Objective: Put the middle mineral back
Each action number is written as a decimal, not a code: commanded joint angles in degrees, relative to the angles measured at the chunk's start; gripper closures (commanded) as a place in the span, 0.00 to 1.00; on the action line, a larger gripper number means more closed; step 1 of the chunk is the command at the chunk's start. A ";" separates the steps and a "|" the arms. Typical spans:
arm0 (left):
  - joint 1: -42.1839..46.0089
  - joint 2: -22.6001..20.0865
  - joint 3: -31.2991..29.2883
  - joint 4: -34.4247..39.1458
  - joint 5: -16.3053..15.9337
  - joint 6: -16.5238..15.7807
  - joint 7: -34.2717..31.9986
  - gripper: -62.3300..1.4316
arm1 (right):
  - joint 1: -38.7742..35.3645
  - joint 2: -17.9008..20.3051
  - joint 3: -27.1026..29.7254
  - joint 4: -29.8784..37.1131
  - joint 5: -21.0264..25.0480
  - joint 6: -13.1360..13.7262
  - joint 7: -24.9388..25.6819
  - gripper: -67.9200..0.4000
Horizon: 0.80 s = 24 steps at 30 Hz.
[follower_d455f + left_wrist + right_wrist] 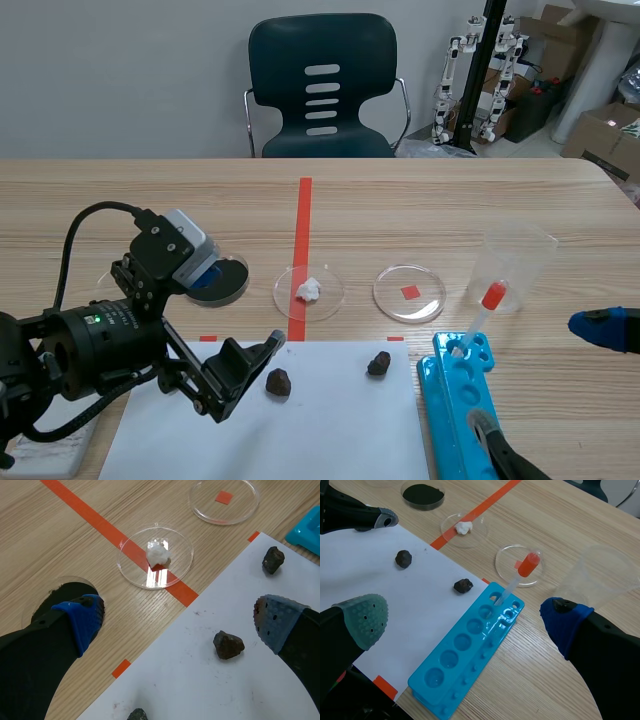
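Note:
Three dark minerals lie on a white sheet (330, 430). The middle one (228, 645) (278, 382) (403, 558) rests just inside my left gripper's right fingertip (275, 622). My left gripper (177, 622) (245, 372) is open and hovers low over the sheet's edge, holding nothing. A second mineral (273, 559) (378, 363) (463, 585) lies farther right. Only the wrist views show the third mineral (136, 714), under the gripper. The middle petri dish (308, 290) (156, 557) holds a white piece. My right gripper (465, 617) (550, 390) is open above the blue rack.
A dish of black matter (222, 278) sits left of the tape line, and a dish with a red square (409, 293) sits right. The blue tube rack (460, 400) carries an orange-bulbed pipette (485, 305), with a clear cup (515, 265) behind. A chair (322, 85) stands beyond the table.

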 commanded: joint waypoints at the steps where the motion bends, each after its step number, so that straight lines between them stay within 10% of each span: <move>1: -0.15 0.11 0.17 0.31 -0.31 0.09 -0.50 0.00 | 0.48 0.02 0.37 0.26 0.66 0.07 0.66 0.05; 24: -0.15 0.11 0.17 0.31 -0.33 0.09 2.01 0.00 | 0.48 0.02 0.37 0.26 0.66 0.07 0.66 0.05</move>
